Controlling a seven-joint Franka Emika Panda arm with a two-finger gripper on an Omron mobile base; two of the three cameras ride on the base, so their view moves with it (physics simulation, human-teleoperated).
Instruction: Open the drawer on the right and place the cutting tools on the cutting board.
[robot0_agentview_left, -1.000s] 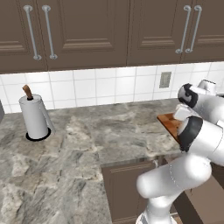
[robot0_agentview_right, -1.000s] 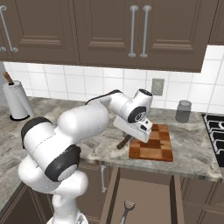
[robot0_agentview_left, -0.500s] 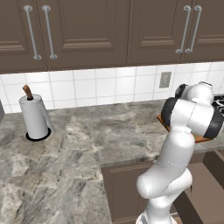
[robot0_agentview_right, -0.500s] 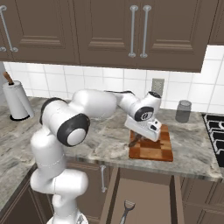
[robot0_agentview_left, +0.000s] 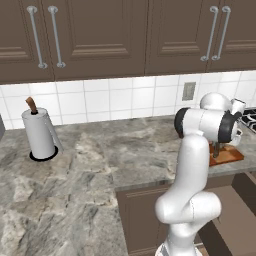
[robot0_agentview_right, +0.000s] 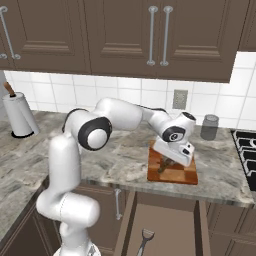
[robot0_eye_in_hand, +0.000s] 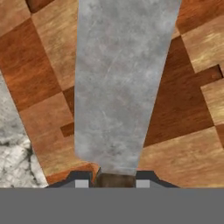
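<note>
My gripper (robot0_eye_in_hand: 113, 179) is shut on a knife (robot0_eye_in_hand: 118, 87); its dark handle sits between my fingertips (robot0_eye_in_hand: 81, 180) and its wide grey blade reaches out over the checkered cutting board (robot0_eye_in_hand: 43, 57). Seen from the right base, the gripper (robot0_agentview_right: 167, 162) hangs low over the left half of the cutting board (robot0_agentview_right: 179, 175) with the knife (robot0_agentview_right: 163, 167) just above the wood. From the left base, the board (robot0_agentview_left: 229, 156) peeks out behind my arm. The drawer (robot0_agentview_right: 170, 222) below stands pulled open, with a slim grey utensil (robot0_agentview_right: 145, 239) lying inside.
A grey jar (robot0_agentview_right: 209, 126) stands behind the board near the tiled wall, and a stove (robot0_agentview_right: 247, 150) lies to its right. A paper towel roll (robot0_agentview_left: 39, 134) stands far left on the marble counter (robot0_agentview_left: 100, 160). The open drawer (robot0_agentview_left: 232, 215) juts out below the counter edge.
My arm has swung its elbow round to the left while the hand carried the knife a little right and down over the board. The grip on the knife stays the same.
</note>
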